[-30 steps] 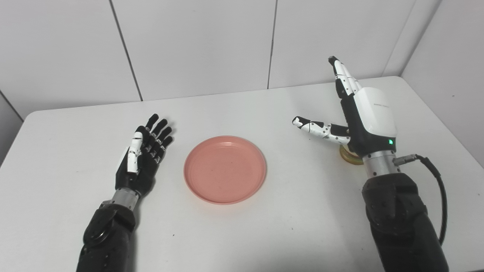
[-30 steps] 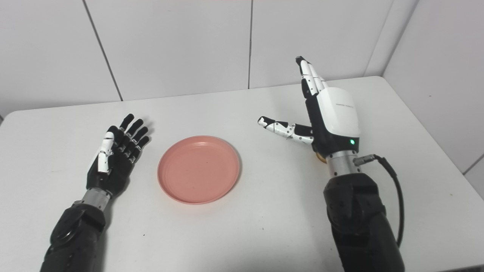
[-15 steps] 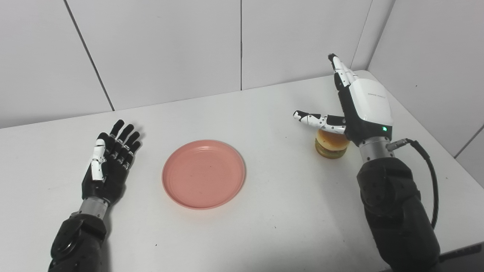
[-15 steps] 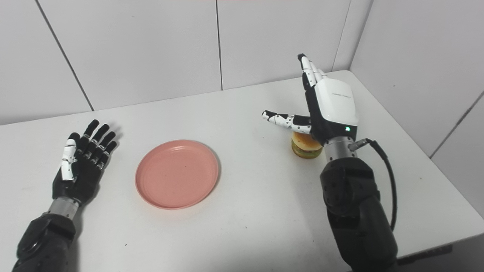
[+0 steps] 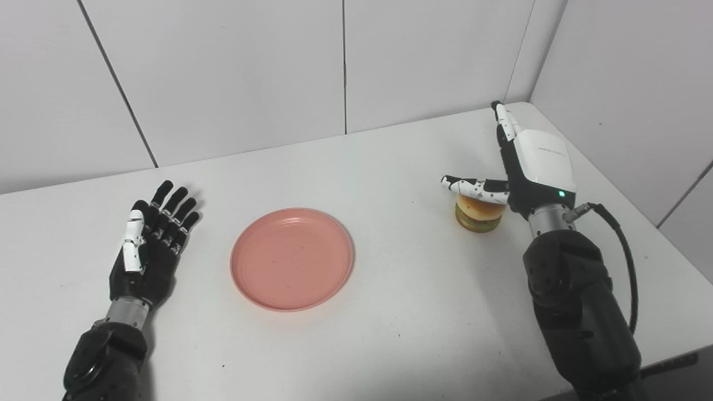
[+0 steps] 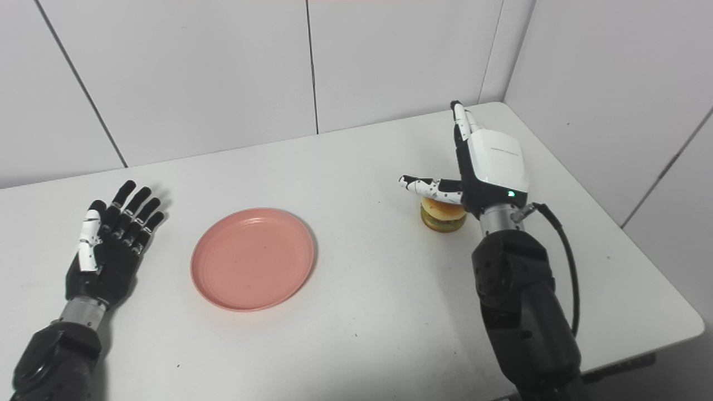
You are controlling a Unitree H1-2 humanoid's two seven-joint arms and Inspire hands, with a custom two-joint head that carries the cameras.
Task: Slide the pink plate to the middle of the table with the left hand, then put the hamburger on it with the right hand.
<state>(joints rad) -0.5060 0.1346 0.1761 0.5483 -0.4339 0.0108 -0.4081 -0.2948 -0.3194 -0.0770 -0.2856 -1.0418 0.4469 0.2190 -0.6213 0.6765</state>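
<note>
Since the earlier frames the camera had swung toward the right, so the whole scene sat further left in view; beyond that, the right hand (image 5: 532,167) had come lower and closer over the hamburger (image 5: 478,214), which had been mostly hidden behind the wrist a second before. That hand stood on edge, its white back facing right, its fingers (image 5: 503,118) stretched straight toward the far wall and its thumb (image 5: 473,186) jutting out to the left across the top of the bun; whether the thumb touched the bun could not be told. It held nothing and was spread wide. The right forearm rose steeply from the lower right edge, a black cable looping off the wrist.

The left hand (image 5: 147,245) lay palm up, low over the white table (image 5: 390,312), fingers extended and slightly apart, empty, well to the left of the pink plate (image 5: 292,258). The plate sat flat near the table's middle, apart from both hands, and the hamburger stood on the table well to its right.
</note>
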